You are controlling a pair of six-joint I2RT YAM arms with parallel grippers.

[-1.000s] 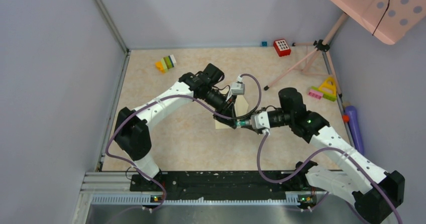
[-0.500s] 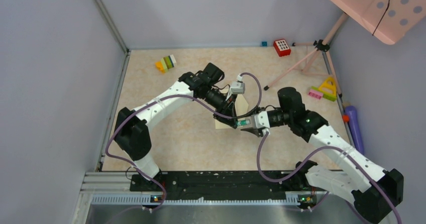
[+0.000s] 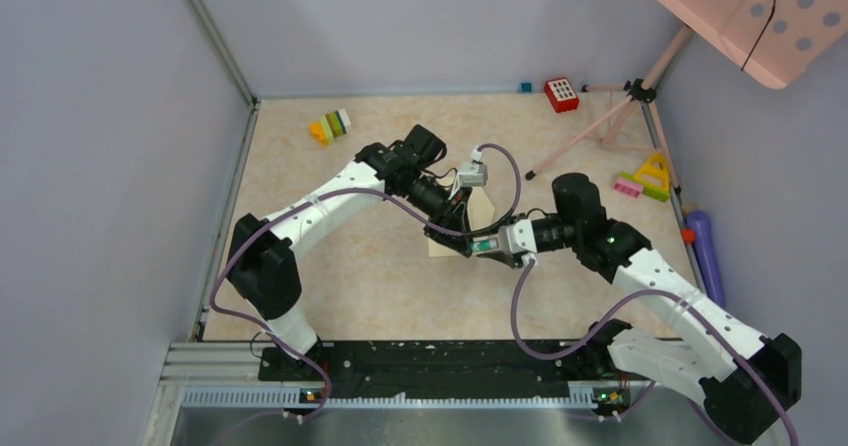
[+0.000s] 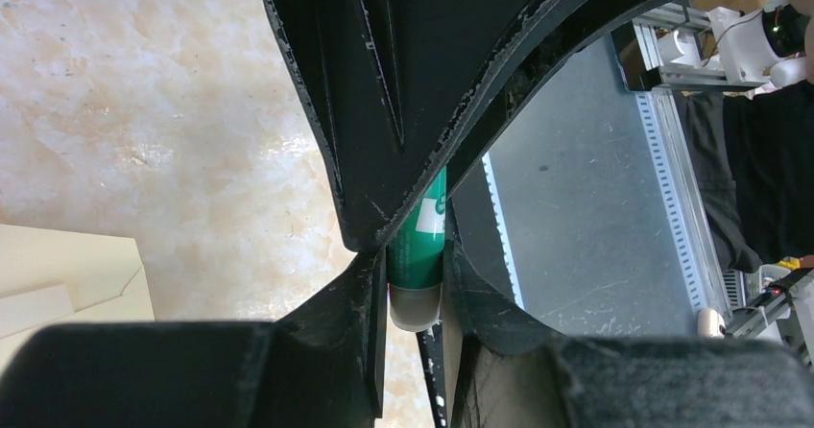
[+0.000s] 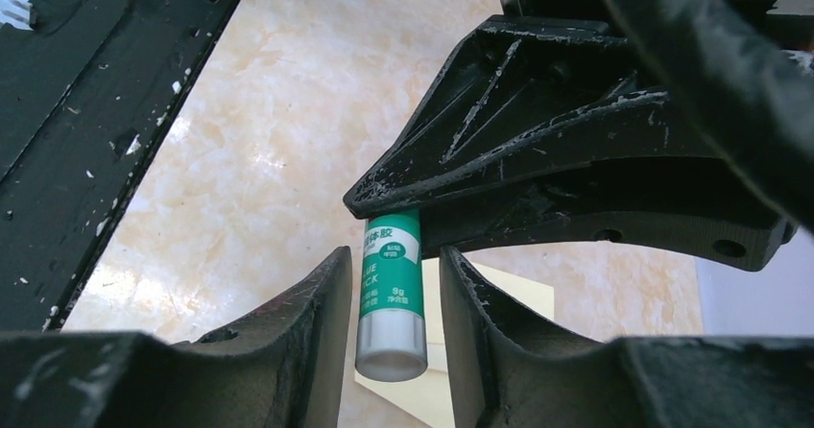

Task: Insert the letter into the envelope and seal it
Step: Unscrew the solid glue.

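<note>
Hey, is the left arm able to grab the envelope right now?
Probably not yet. The left gripper looks clamped on the glue stick, which the right gripper is open around, so it is occupied. The envelope lies close beside it on the table.

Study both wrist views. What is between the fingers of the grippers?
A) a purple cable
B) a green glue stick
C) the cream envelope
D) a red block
B: a green glue stick sits between the fingers of the right gripper, with its far end gripped by the left gripper.
</note>
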